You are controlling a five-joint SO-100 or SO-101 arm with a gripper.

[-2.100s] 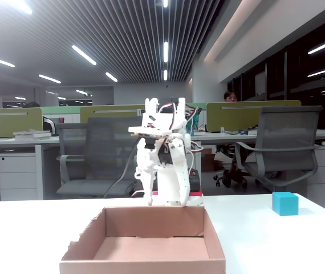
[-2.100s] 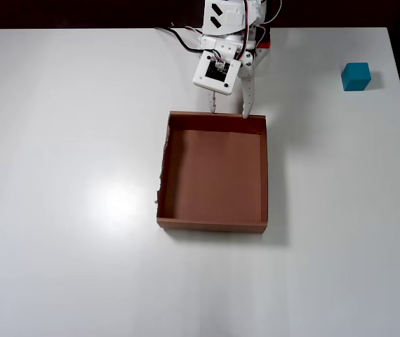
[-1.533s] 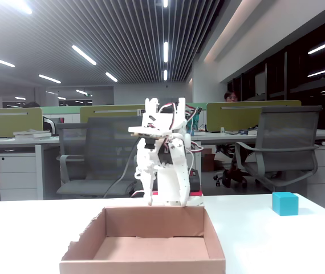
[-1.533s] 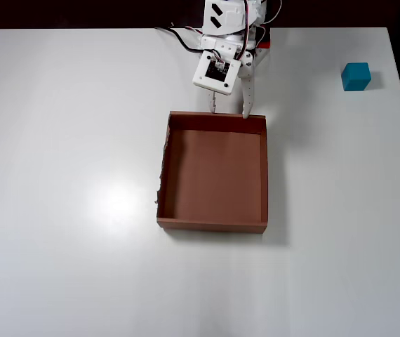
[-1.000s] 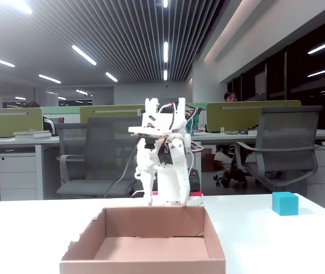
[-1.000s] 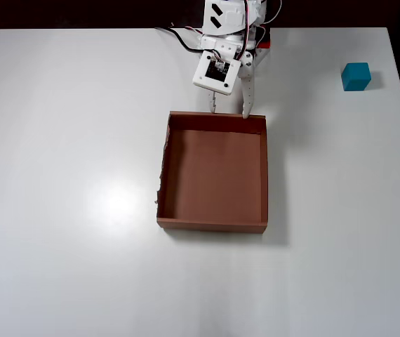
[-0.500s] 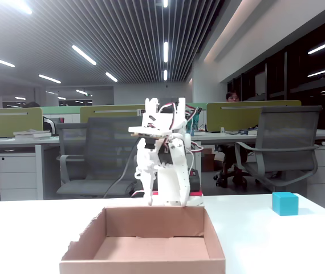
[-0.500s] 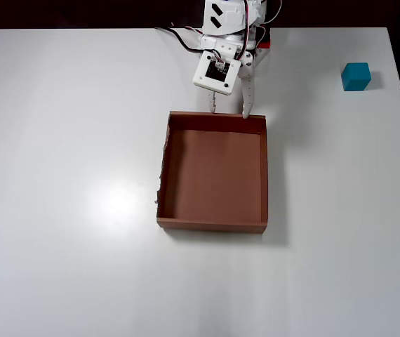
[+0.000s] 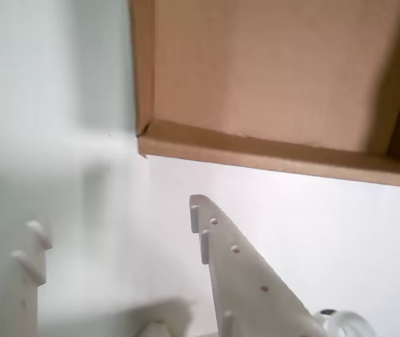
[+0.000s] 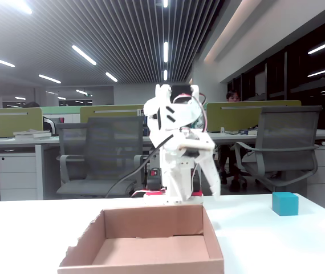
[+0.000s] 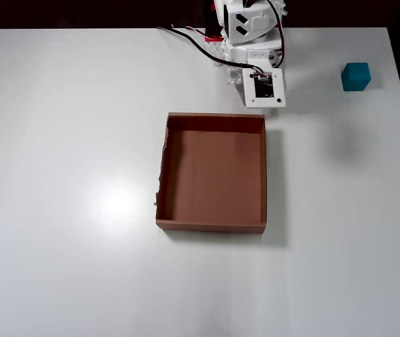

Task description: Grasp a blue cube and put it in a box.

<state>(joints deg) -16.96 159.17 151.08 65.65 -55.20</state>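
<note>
The blue cube (image 11: 356, 76) sits on the white table (image 11: 67, 140) near its right edge in the overhead view, well apart from the box (image 11: 162, 168) and untouched. The box is empty. The arm (image 11: 250, 28) stands behind the box's far right corner, angled toward the cube's side. In the wrist view the gripper (image 9: 116, 235) hangs above bare table just outside a box corner, its fingers spread with nothing between them. The step in hand appears to be the approach. The next move calls for reaching across to the cube, lowering, and straddling it squarely before closing.
</note>
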